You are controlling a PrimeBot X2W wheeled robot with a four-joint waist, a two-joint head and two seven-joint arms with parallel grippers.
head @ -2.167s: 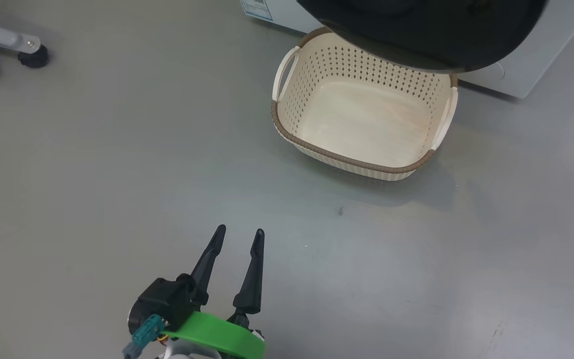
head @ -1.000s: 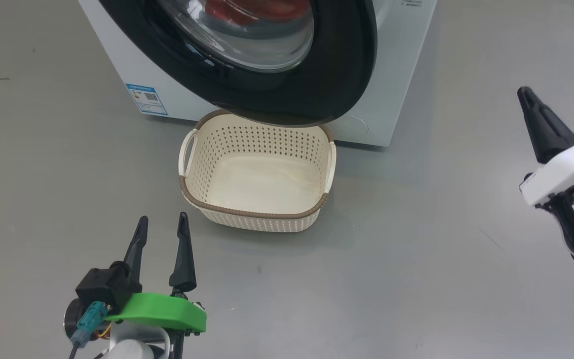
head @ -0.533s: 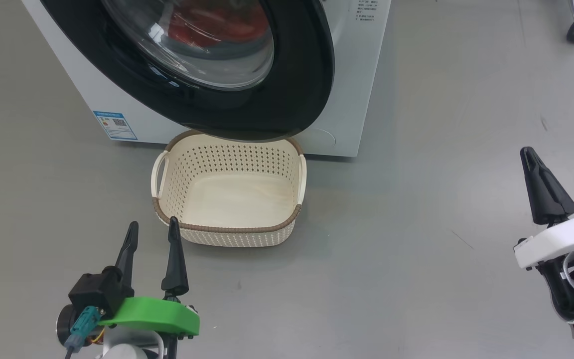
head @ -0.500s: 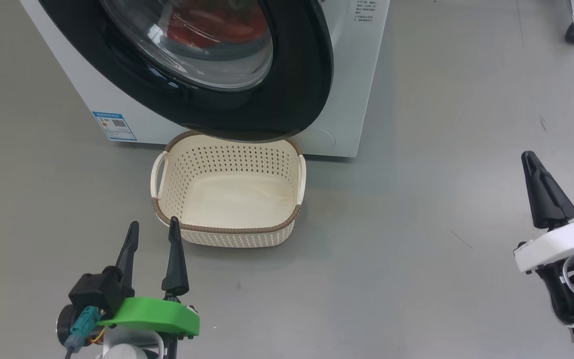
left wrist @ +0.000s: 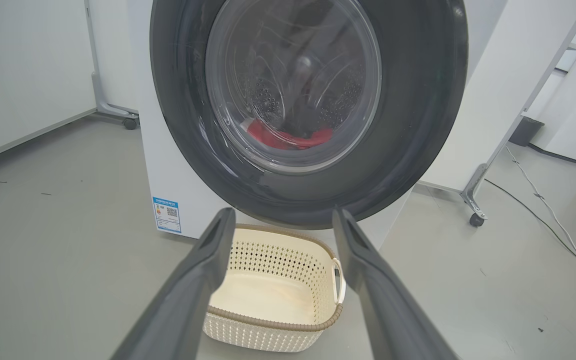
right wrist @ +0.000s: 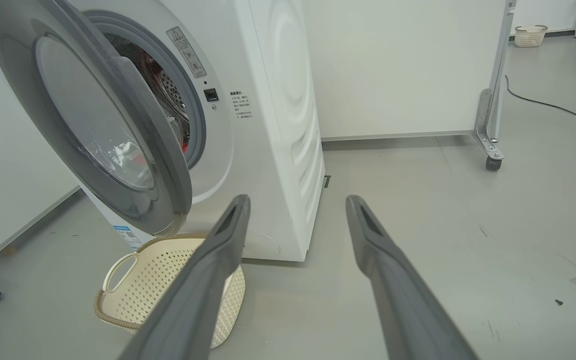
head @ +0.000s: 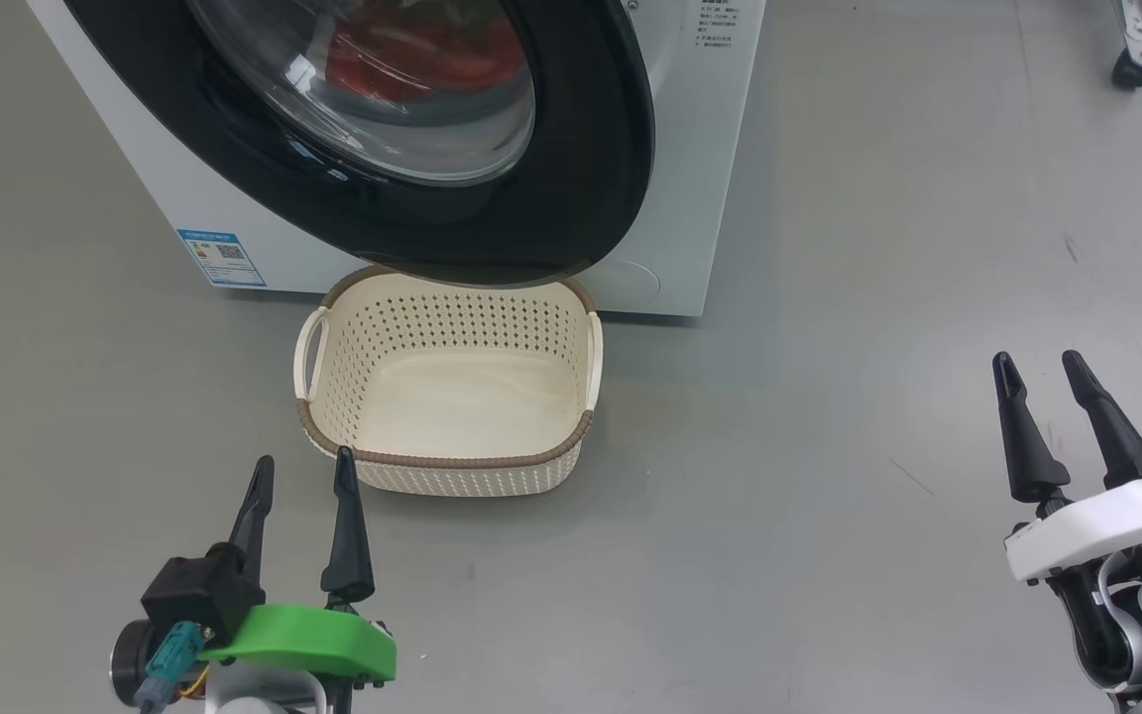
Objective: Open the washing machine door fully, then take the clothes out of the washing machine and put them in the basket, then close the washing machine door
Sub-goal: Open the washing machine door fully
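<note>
The large round, glossy black-rimmed washing machine door (head: 611, 149) stands ajar on the big white front-loading washing machine (head: 710, 149), with bright red clothes (head: 412, 55) inside (seen through the door's glass). Beneath the door, the cream perforated plastic basket (head: 462, 460) sits empty on the grey floor (head: 829, 496). The left gripper (head: 303, 458) and right gripper (head: 1037, 357) hover nearby, fingers spread, holding nothing.
</note>
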